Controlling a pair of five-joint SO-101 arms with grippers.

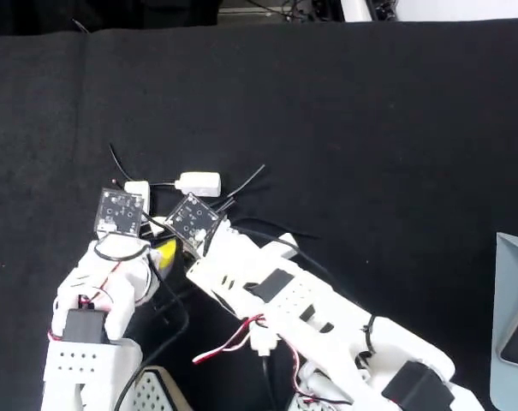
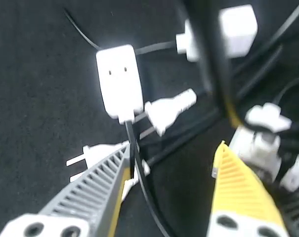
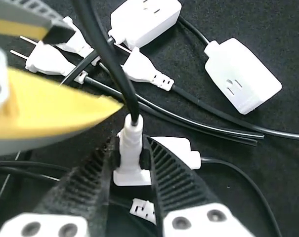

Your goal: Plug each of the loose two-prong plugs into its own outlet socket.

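The right end effector [image 3: 130,147] pinches a white plug [image 3: 132,174], and the left end effector [image 2: 173,148] is spread beside a loose plug [image 2: 97,154], near an outlet socket [image 1: 199,182] left of centre on the black tabletop [image 1: 370,128].

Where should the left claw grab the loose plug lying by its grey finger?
Grip the loose plug on its white body, behind the prongs, pinching across its sides. It lies flat with both prongs bare, so probably bring the open left claw down from above at the cord end, leaving the prongs free.
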